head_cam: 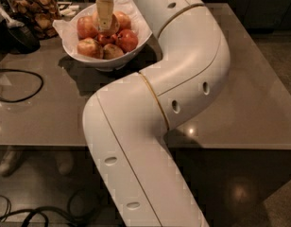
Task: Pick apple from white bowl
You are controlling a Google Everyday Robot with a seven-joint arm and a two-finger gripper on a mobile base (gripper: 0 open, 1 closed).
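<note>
Several neighbours crowd the apple in the bowl. My pincer sits just above the bowl; apart or clamped, I cannot tell. Off-centre contact could roll it away.

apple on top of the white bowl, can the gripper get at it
Probably yes: the gripper is just above the white bowl, nothing over the apple, though other apples crowd its sides.

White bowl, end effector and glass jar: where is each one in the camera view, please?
white bowl (110, 63), camera view, on its front outer wall.
end effector (105, 27), camera view, at its lower tip, over the bowl's middle.
glass jar (32, 13), camera view, on its glass side.
</note>
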